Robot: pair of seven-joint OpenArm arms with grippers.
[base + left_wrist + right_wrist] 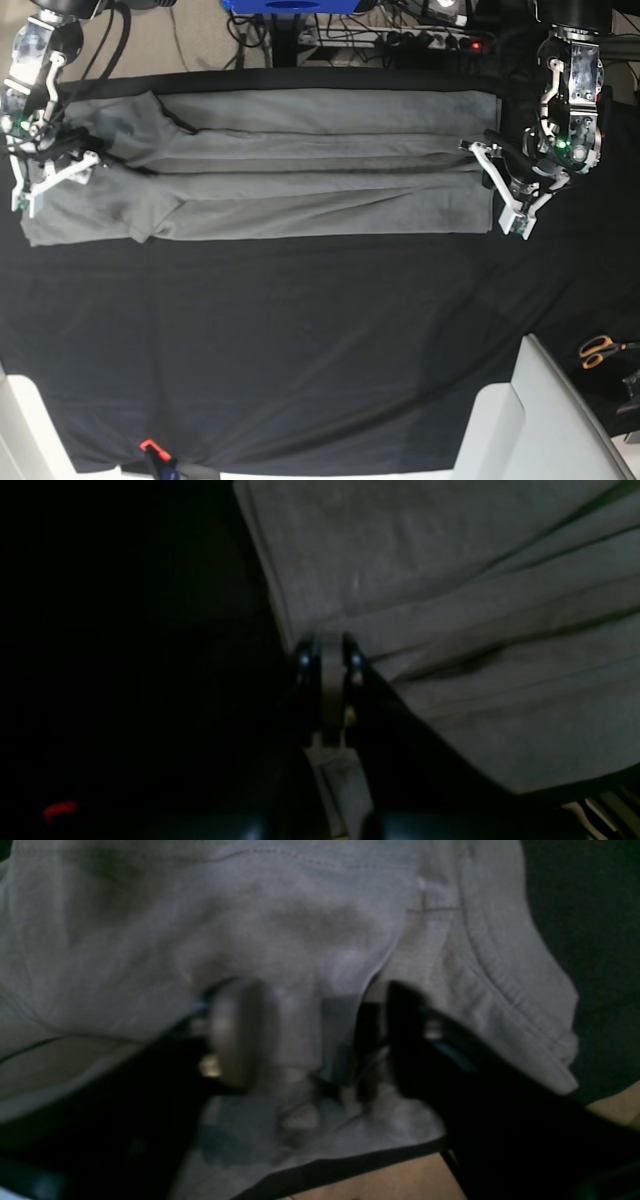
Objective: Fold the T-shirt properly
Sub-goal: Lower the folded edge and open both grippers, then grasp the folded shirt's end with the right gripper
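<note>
we look down on the plain medium-grey cotton t-shirt point(300, 165), stretched sideways across the 12 o'clock half of the black cloth sheet point(300, 340), already folded lengthwise into a long band, its hem end towards 3 o'clock and its collar and sleeves towards 9 o'clock. our left gripper point(497, 183), at 3 o'clock in the base view, sits at the hem edge; its wrist camera shows the two dark jaws drawn close with only a thin pale strip between them, though we cannot tell whether that strip is cloth or part of the tool. our right gripper point(320, 1035), at 9 o'clock in the base view, stands with its jaws spread wide over bunched fabric near a stitched sleeve hem point(520, 990), gripping nothing. the knit looks soft, light and limp, with long shallow ridges running along the band, so we judge it will sag and crease wherever it is unsupported and will not hold a shape of its own. the firmer doubled seams at hem, sleeve and collar look the best places to pinch, both ends at once. orange-handled scissors point(602, 351) lie off the sheet at 4 o'clock, beside a white moulded panel point(540, 420).
</note>
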